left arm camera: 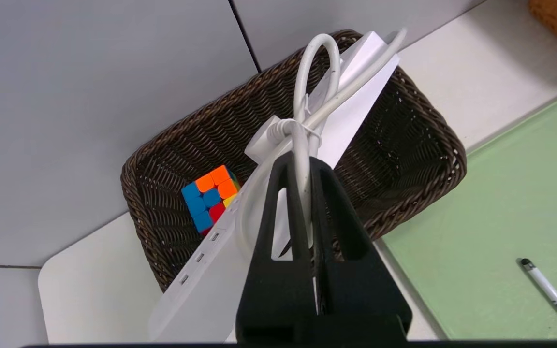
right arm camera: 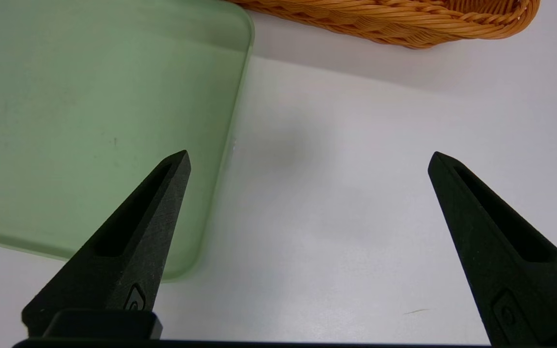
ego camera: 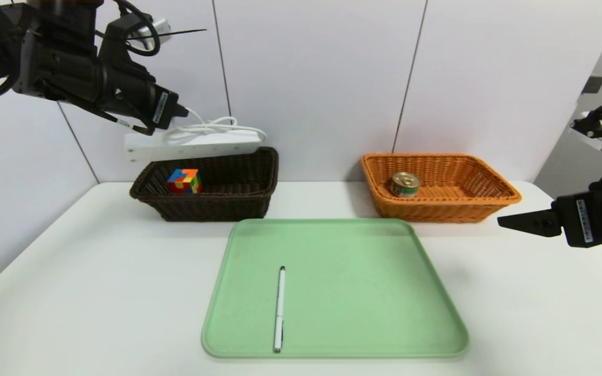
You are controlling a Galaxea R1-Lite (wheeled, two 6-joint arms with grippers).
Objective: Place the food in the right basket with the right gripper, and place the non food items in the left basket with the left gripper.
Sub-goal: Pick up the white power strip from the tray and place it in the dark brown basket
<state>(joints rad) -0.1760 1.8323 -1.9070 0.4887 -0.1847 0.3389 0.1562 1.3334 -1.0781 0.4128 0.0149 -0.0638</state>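
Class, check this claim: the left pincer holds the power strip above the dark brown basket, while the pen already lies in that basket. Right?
Not quite. The pen lies on the green tray, as the head view shows. The left pincer does hold the power strip above the dark brown basket.

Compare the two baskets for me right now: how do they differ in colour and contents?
The left basket is dark brown; the right basket is orange-tan. The left one holds a puzzle cube, the right one a tin can. The left gripper, shut on the cord, holds the power strip above the left basket; nothing hangs over the right one. Both are rectangular woven wicker behind the green tray.
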